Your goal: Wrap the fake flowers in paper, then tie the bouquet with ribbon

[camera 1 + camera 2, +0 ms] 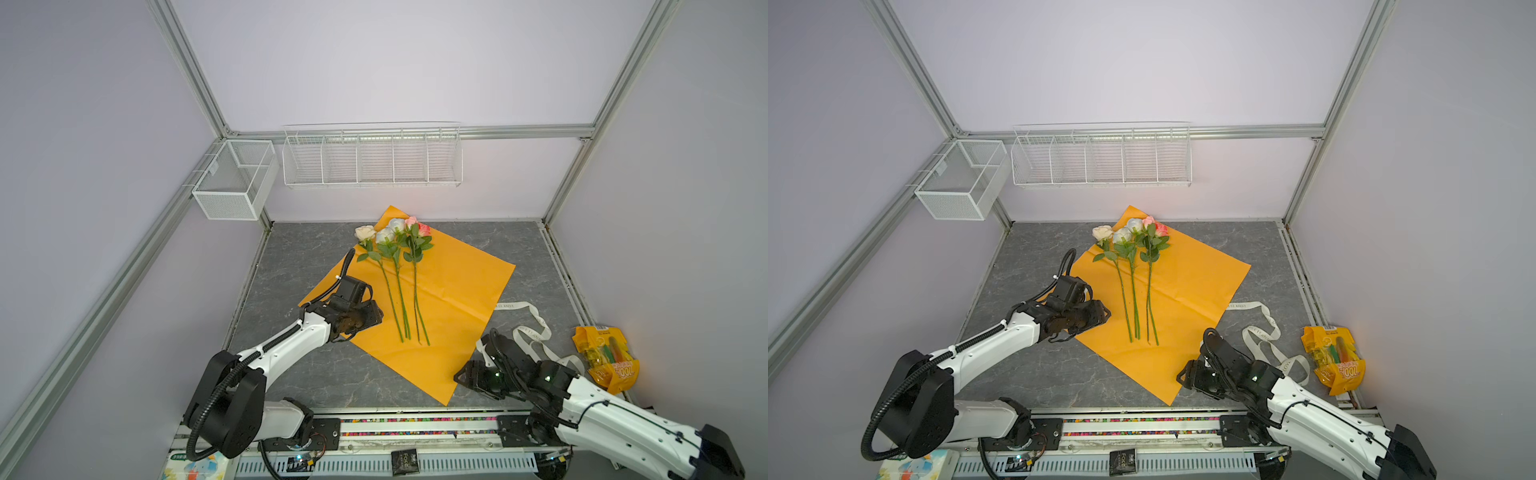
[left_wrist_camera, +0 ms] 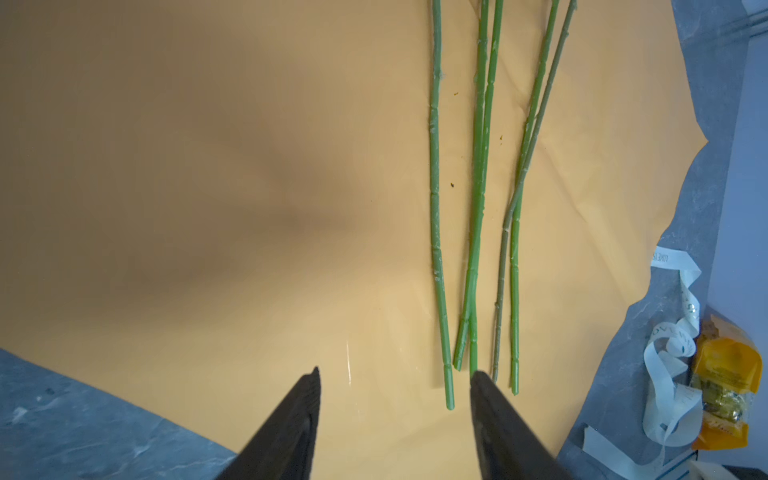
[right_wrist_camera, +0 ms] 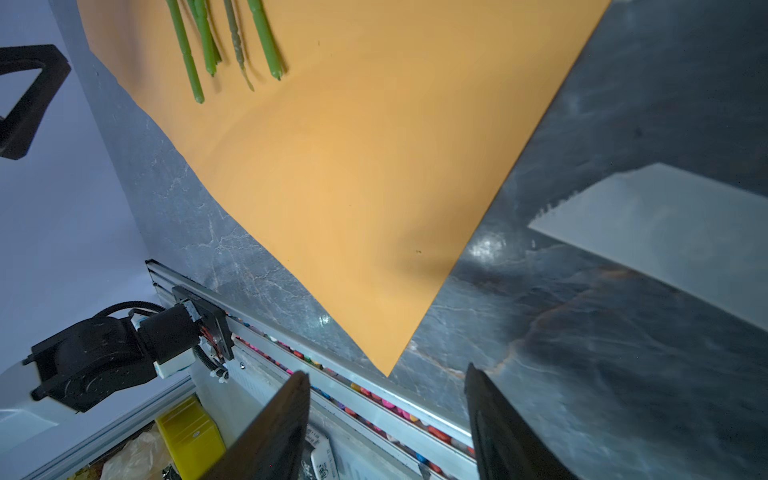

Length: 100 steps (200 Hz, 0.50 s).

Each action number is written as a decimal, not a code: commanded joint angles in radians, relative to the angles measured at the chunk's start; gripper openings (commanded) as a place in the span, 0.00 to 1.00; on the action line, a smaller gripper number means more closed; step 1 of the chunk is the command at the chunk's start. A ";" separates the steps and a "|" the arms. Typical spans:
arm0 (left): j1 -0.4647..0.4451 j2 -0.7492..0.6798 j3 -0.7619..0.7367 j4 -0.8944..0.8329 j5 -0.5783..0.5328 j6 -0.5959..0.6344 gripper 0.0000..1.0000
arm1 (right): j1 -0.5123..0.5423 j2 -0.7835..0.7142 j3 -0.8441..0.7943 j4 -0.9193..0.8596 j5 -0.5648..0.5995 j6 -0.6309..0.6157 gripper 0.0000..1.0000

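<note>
Nothing is tied yet. The bouquet (image 1: 390,248) lies loose on orange paper (image 1: 457,291) mid-table, with its blooms toward the far edge. The ribbon (image 1: 517,306) lies untouched near the right edge. The left hand (image 2: 395,376) and right hand (image 3: 387,370) both gape, empty.

Matt orange paper sheet (image 1: 457,291) on glossy grey stone-look tabletop (image 1: 291,257); plastic-looking green stems (image 2: 434,166).

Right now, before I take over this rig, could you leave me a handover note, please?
Left gripper: open, empty, over the orange sheet, beside the stem ends.
Right gripper: open, empty, near the sheet's front corner.
Bouquet of fake flowers: loose, untied, on the sheet.
Ribbon: on the table, right of the sheet, untouched.
Done: flowers laid out. Left: gather, tie.
</note>
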 commanded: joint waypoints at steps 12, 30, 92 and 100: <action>0.054 0.047 0.027 0.022 0.021 -0.028 0.59 | 0.028 0.104 0.022 0.055 -0.030 0.052 0.63; 0.078 0.108 0.061 0.063 0.097 -0.013 0.59 | 0.036 0.157 0.028 0.072 -0.029 0.046 0.63; 0.081 0.246 0.121 0.096 0.206 0.004 0.55 | 0.036 0.243 0.023 0.138 0.003 0.057 0.64; 0.079 0.255 0.117 0.097 0.208 0.002 0.54 | 0.037 0.261 0.023 0.168 0.000 0.056 0.64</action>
